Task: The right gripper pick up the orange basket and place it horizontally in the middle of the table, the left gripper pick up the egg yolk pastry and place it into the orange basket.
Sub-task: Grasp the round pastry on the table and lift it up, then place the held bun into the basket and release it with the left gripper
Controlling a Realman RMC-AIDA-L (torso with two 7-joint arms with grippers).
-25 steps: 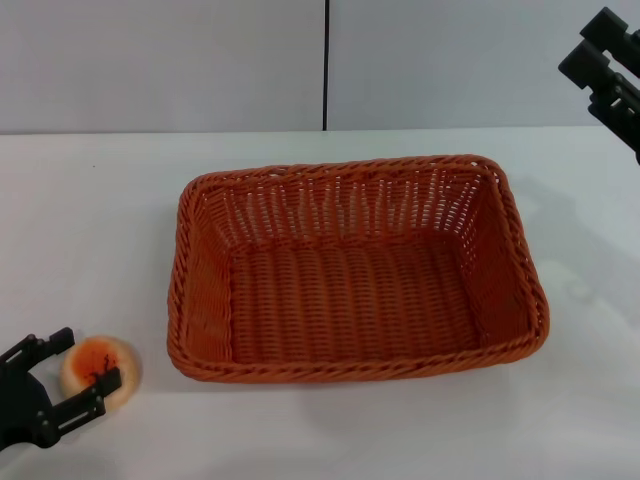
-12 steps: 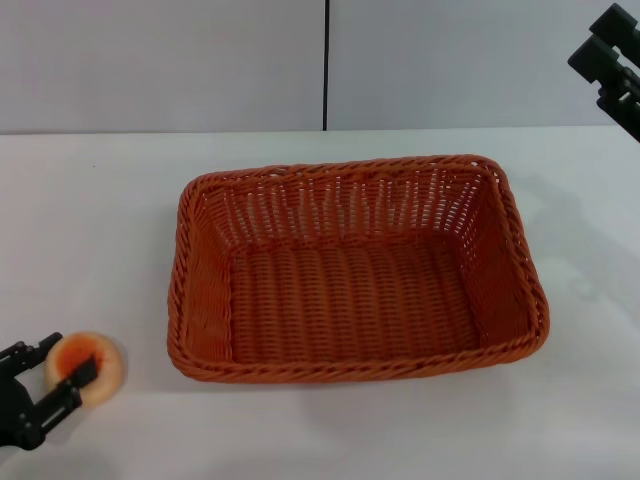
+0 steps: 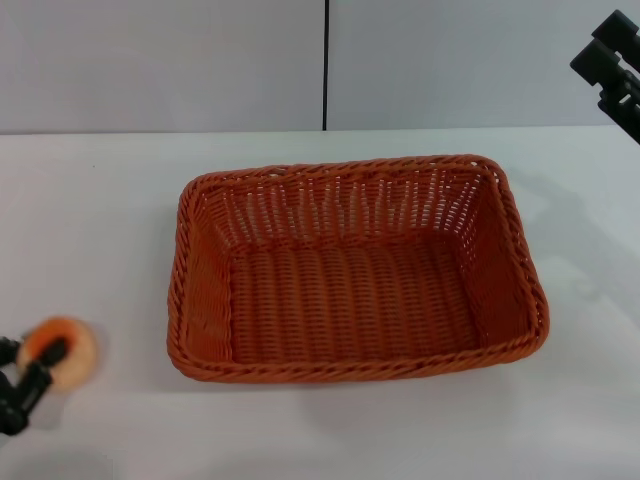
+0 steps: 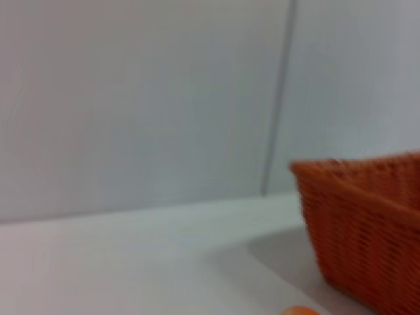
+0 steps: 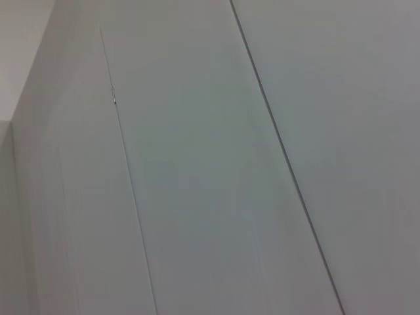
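Note:
The orange basket [image 3: 355, 270] lies lengthwise in the middle of the white table [image 3: 100, 220], empty and upright. Its corner also shows in the left wrist view, where the orange basket [image 4: 367, 230] fills the side. The egg yolk pastry [image 3: 70, 350] is at the table's near left, well apart from the basket. My left gripper [image 3: 30, 352] is shut on it, one black finger across its orange top. A sliver of the egg yolk pastry [image 4: 298, 311] shows at the left wrist view's edge. My right gripper [image 3: 612, 58] hangs open, high at the far right, away from the basket.
A grey wall with a dark vertical seam [image 3: 326, 65] stands behind the table's far edge. White tabletop lies between the pastry and the basket's left rim [image 3: 180, 290]. The right wrist view holds only wall panels.
My left gripper has moved left with the pastry between its fingers, away from the basket. The right gripper has barely moved. The basket has stayed put.

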